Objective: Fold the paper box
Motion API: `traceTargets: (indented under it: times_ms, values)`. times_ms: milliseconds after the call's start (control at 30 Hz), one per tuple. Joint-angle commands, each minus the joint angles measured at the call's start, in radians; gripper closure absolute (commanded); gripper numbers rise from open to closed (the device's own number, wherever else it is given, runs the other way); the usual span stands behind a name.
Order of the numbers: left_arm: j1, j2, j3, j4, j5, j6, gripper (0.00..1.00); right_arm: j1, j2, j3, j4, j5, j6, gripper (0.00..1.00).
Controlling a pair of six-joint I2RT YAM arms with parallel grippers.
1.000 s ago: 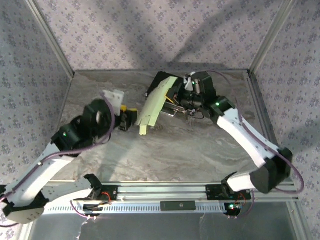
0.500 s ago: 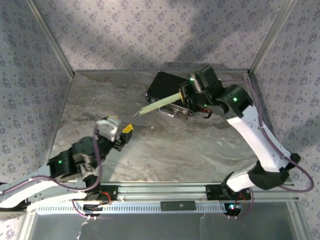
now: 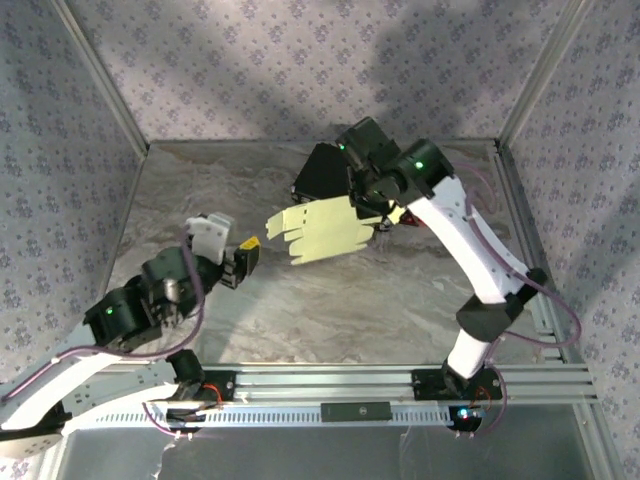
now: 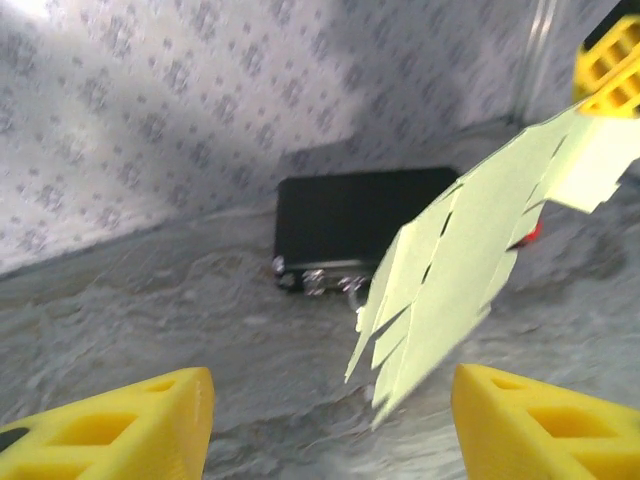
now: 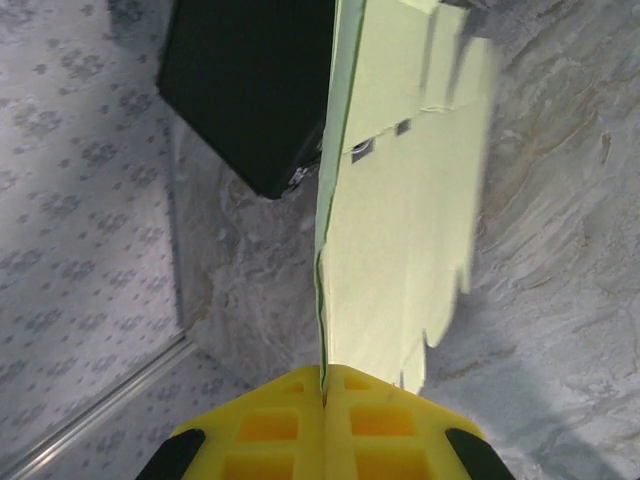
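Marbled table (image 3: 400,300), patterned walls. Just in front of the case (image 3: 322,172), the right gripper (image 5: 325,385) pinches the flat box (image 3: 320,232) by one edge, in the air. Its long axis runs away from the case toward the left gripper (image 4: 330,420), which is spread and empty.

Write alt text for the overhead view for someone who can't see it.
The right gripper holds the flat pale green paper box above a marble table, tabs pointing at the open left gripper, which is apart from it. A black case lies behind it near the back wall.
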Motion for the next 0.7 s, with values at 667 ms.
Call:
traceTargets:
  times_ms: [667]
  values:
    - [0.323, 0.215, -0.160, 0.418, 0.450, 0.338, 0.19, -0.089, 0.033, 0.001, -0.016, -0.105, -0.031, 1.00]
